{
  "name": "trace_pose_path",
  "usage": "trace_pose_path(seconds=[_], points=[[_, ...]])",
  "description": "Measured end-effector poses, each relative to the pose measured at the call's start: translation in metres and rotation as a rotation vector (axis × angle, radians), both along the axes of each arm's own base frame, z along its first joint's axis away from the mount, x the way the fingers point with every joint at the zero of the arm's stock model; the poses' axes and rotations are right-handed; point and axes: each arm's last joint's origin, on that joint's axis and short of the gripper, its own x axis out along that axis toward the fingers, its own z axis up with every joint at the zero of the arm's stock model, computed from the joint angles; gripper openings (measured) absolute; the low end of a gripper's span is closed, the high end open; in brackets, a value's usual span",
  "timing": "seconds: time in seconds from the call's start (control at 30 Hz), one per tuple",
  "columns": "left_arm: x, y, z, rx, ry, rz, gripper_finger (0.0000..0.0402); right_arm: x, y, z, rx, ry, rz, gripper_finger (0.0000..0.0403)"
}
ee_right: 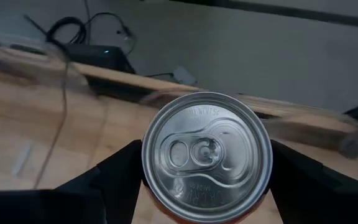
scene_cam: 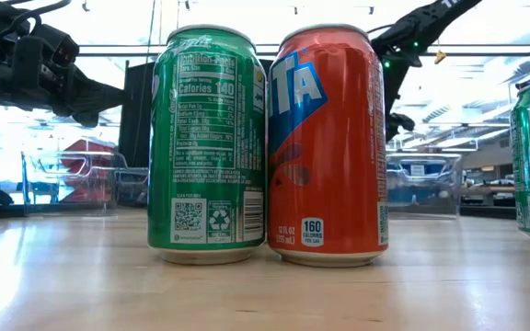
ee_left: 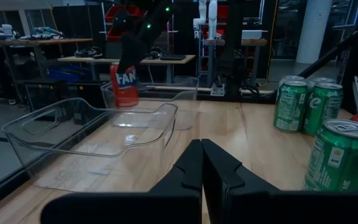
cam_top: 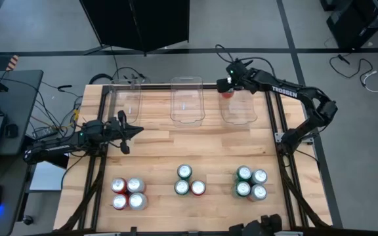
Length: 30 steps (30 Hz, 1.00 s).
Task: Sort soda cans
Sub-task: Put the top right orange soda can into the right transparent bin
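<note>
A red can point(cam_top: 227, 94) is hanging upright in the right gripper point(cam_top: 226, 84) in the upper right of the high view, over the far end of the right-hand clear bin point(cam_top: 239, 107). The two fingers are sitting apart and clamping the can's sides, as the right wrist view is showing with the silver top point(ee_right: 206, 151) centred between the dark fingers point(ee_right: 107, 180). In the left wrist view the same can point(ee_left: 124, 86) is appearing in the upper left, suspended above a bin.

The other cans are standing in three clusters along the lower part of the high view: a group of four, red and silver-white point(cam_top: 128, 194), at lower left; a group of three point(cam_top: 189, 181) at lower centre, two green and one red; and a group of four, green and silver-white point(cam_top: 251, 183), at lower right. In the low view a green can point(scene_cam: 212, 144) and a red can point(scene_cam: 328, 147) are filling the centre, standing upright and touching side by side on the wooden table point(scene_cam: 265, 294).

Two more clear bins, the middle bin point(cam_top: 187, 100) and the left bin point(cam_top: 126, 99), are lying along the upper centre of the high view.

The left gripper point(cam_top: 135, 133) is waiting at middle left of the high view, above bare table, its fingers point(ee_left: 191, 165) pressed together on nothing
</note>
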Motion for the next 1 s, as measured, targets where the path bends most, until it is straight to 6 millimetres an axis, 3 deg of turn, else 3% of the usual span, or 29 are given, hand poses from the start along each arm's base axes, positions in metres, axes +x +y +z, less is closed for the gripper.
trace_pose_path(seconds=[0.2,0.43,0.73,1.0], points=[[0.0,0.0,0.0,0.0,0.0,0.0,0.0002,-0.01,0.001,-0.003,-0.016,0.103,-0.137,0.0285],[0.0,0.0,0.0,0.0,0.0,0.0,0.0002,-0.012,-0.003,-0.005,-0.043,0.104,-0.14,0.0286],[0.0,0.0,0.0,0.0,0.0,0.0,0.0002,-0.023,0.0,-0.047,-0.064,0.106,-0.156,0.0286],[0.0,0.0,0.0,0.0,0.0,0.0,0.0002,-0.025,-0.001,-0.053,-0.092,0.084,-0.163,0.0288]])
